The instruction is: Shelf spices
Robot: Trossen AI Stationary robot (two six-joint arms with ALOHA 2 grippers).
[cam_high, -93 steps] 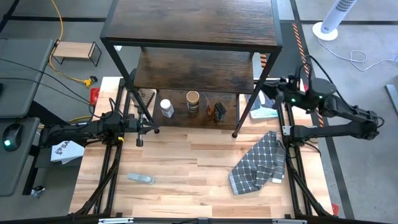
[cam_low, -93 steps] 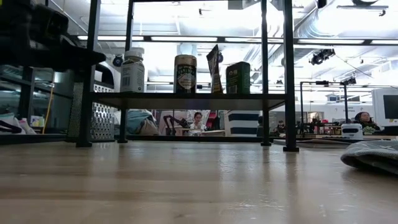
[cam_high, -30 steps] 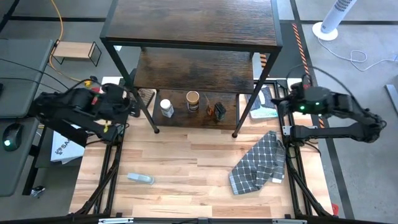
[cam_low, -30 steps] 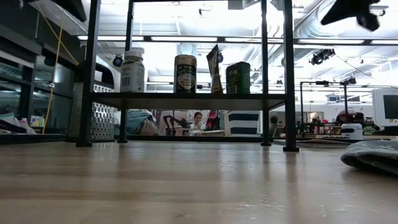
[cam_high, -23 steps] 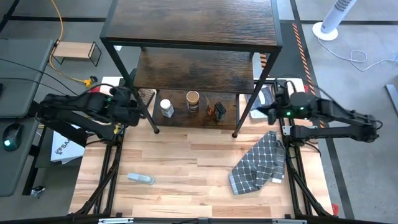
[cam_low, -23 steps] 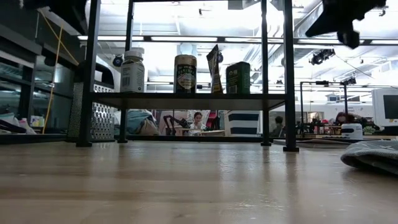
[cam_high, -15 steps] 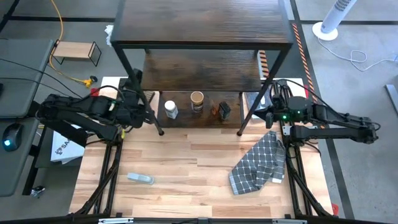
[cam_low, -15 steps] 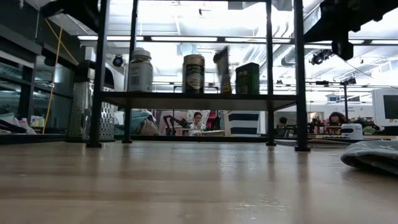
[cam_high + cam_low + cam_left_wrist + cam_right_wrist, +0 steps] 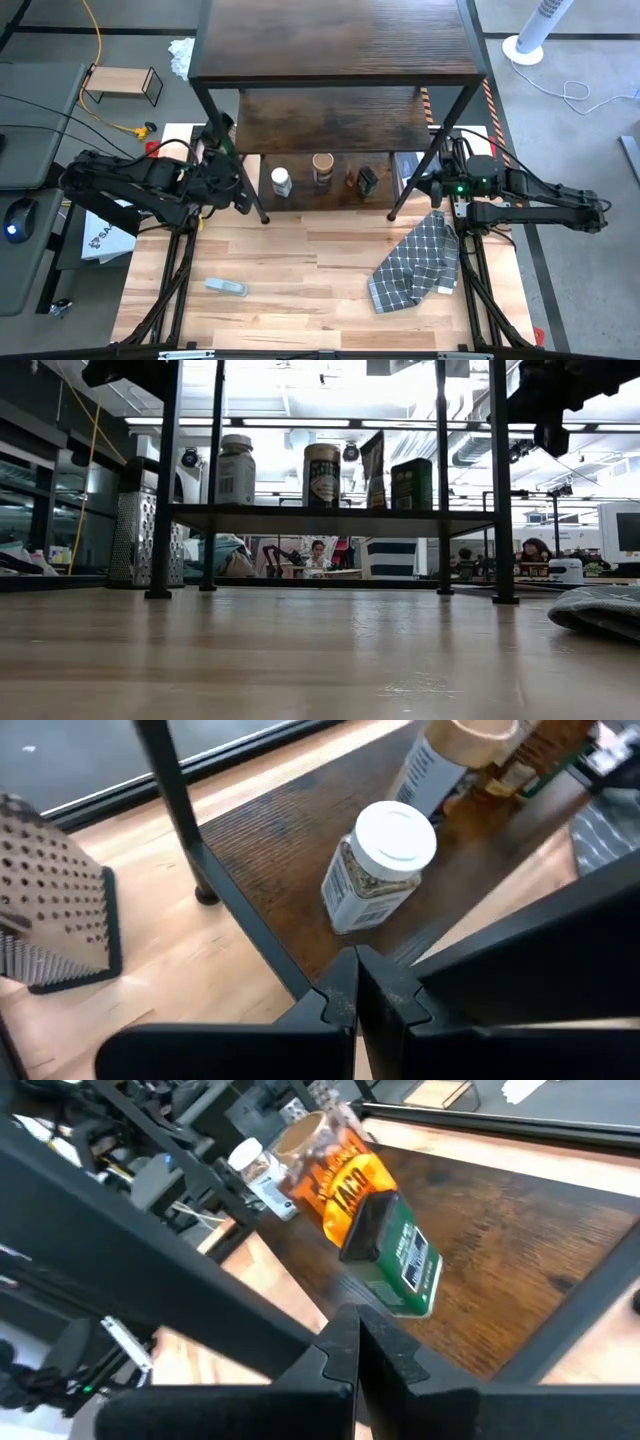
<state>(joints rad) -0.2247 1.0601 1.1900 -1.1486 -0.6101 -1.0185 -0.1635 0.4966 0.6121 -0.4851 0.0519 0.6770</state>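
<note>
Pressing against its front legs, both closed hands [image 9: 238, 190] [image 9: 432, 188] have slid the shelf [image 9: 340, 40] rightward.

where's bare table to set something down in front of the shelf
Widest bare patch: the wooden tabletop between the clear plastic object and the checked cloth, in front of the shelf. It is crowded on the lowest board, where the white-capped jar, tan-lidded jar, packet and dark jar stand in a row.
</note>
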